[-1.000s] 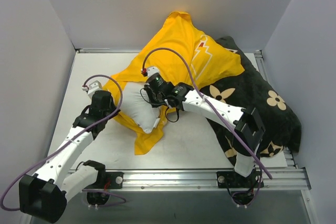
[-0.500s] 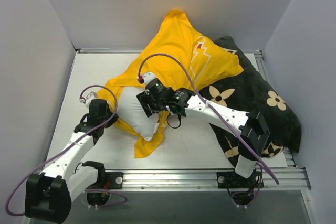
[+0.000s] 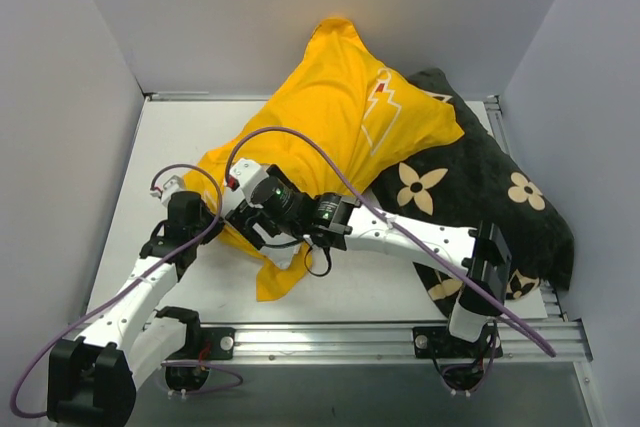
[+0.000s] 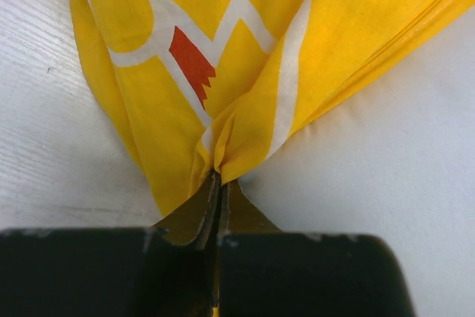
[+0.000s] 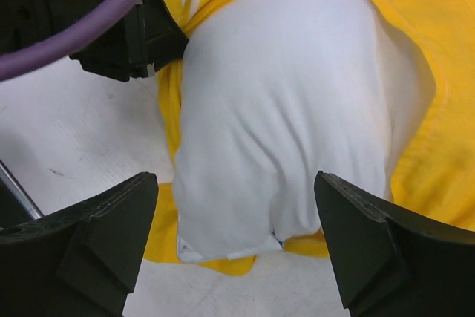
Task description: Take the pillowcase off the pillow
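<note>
Early stage: only a corner of pillow [image 5: 282, 102] bared, bulk inside pillowcase [image 3: 335, 107]. Left gripper [image 4: 220, 177] pinched on pillowcase fold; right gripper [image 5: 236, 191] wide, over bared corner.

Black tan-flowered pillow [image 3: 472, 175] lies on white table [image 3: 180, 135].

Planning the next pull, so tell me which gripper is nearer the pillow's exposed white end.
Right. The right gripper hangs open directly over the pillow; the left gripper pinches the pillowcase just beside it.
</note>
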Available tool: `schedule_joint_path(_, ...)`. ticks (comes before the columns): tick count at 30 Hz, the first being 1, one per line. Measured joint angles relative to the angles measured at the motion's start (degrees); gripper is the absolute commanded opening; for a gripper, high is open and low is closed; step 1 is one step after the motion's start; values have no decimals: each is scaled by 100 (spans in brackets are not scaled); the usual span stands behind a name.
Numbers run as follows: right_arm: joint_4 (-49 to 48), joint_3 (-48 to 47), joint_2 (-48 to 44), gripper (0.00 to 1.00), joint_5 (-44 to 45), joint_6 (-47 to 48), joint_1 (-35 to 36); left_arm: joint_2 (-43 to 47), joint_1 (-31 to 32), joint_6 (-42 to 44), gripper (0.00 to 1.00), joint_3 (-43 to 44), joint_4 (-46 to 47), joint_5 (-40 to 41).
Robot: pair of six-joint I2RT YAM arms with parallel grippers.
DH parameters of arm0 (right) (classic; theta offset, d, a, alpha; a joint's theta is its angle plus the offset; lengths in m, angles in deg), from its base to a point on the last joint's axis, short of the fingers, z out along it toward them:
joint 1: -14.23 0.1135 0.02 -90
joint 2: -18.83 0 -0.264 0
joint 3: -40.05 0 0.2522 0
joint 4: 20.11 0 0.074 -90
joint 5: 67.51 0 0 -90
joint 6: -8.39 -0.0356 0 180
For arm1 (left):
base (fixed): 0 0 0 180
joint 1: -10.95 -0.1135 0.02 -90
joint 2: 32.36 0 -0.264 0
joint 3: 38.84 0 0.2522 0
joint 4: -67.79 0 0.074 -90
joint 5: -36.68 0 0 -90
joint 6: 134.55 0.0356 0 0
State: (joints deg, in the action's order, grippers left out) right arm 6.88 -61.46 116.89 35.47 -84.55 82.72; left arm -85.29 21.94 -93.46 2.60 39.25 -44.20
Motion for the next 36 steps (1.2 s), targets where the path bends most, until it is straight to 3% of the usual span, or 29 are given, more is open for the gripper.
schedule_joint_path(5, -378, -221, 645, 100, -140, 114, -26, 11, -17, 0, 0, 0, -2, -26)
schedule_joint_path(12, -901, -168, 1657, 100, -57, 46, -72, 46, -24, -22, 0, 0, -46, -63)
schedule_joint_path(14, -986, -149, 1740, 95, 52, -33, -85, 52, -24, -42, 0, 0, -85, -72)
schedule_joint_path(15, -1021, -149, 1759, 90, 125, -81, -103, 66, -24, -48, 0, 0, -90, -83)
schedule_joint_path(17, -1078, -160, 1781, 38, 256, -177, -157, 109, -24, -52, 0, 0, -90, -101)
schedule_joint_path(19, -1062, -212, 1812, 0, 365, -321, -234, 142, -24, -79, 0, 2, -87, -140)
schedule_joint_path(27, -879, -240, 1674, 0, -70, -901, -566, 212, -24, -155, 0, 44, -85, -223)
schedule_joint_path(36, -293, -87, 708, 0, -769, -1519, -1237, 170, -22, -332, 0, 81, -2, -249)
